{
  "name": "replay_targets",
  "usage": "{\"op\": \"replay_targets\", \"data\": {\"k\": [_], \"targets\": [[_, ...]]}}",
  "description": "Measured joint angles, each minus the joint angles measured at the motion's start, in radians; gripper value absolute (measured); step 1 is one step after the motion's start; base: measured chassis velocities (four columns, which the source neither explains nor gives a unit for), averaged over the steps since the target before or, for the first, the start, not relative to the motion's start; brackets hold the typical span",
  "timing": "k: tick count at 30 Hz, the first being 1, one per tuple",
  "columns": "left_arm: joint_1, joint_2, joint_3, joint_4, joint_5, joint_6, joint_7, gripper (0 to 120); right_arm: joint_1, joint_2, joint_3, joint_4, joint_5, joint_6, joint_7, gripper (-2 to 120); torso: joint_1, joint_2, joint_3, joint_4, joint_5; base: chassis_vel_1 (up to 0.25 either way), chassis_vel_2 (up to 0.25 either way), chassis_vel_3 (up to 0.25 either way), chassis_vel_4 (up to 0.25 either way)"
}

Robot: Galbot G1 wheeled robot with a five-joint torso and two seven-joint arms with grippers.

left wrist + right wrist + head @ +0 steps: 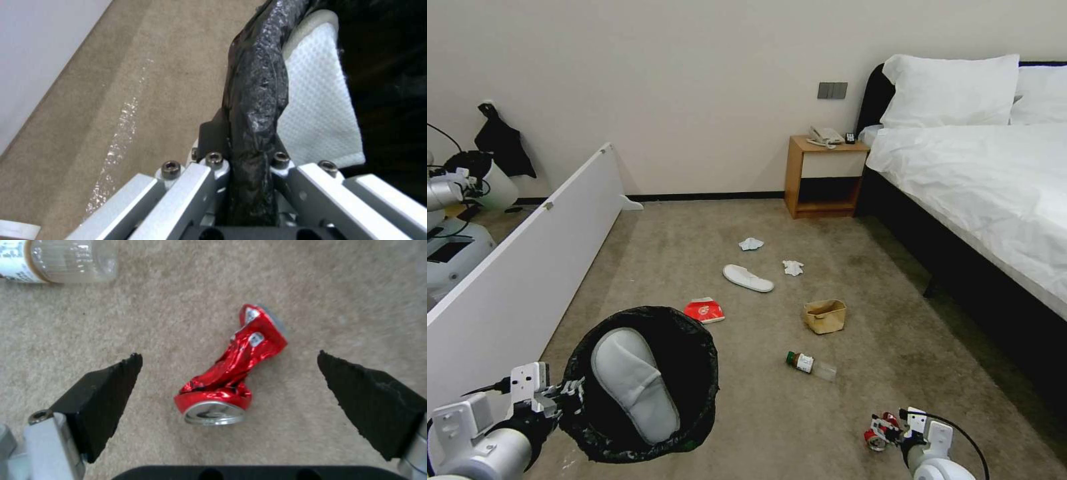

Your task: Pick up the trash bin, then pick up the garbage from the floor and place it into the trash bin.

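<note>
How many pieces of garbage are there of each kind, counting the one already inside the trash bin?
Slippers: 2, one in the trash bin, one on the floor
Tissues: 2
Red snack packet: 1
Brown paper bag: 1
Bottle: 1
Crushed red can: 1
Total: 8

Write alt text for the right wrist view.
The open right gripper hovers over a crushed red can lying on the beige carpet, its black fingers on either side. A clear bottle lies nearby.
</note>
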Motion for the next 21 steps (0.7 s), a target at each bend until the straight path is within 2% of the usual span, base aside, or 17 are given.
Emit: {"op": "replay_targets", "data": {"k": [9, 15, 21], "targets": [[0.016, -0.001, -0.004, -0.003, 0.002, 0.000, -0.004, 3, 0.109, 0.038, -0.027, -0.141, -0.017, 0.011, -0.029, 100, 0.000, 0.000, 0.000, 0.0002, 0.0000, 0.000, 0.000, 0.000, 0.000], [0.021, -0.005, -0.005, -0.004, 0.003, 0.000, -0.004, 3, 0.144, 0.051, -0.034, -0.188, -0.028, 0.013, -0.033, 100, 0.000, 0.000, 0.000, 0.0001, 0.0000, 0.000, 0.000, 0.000, 0.000], [0.028, -0.010, -0.008, -0.004, 0.005, 0.000, -0.005, 3, 0.166, 0.061, -0.026, -0.237, -0.036, -0.018, 0.001, 100, 0.000, 0.000, 0.000, 0.0001, -0.0001, 0.000, 0.000, 0.000, 0.000]]}}
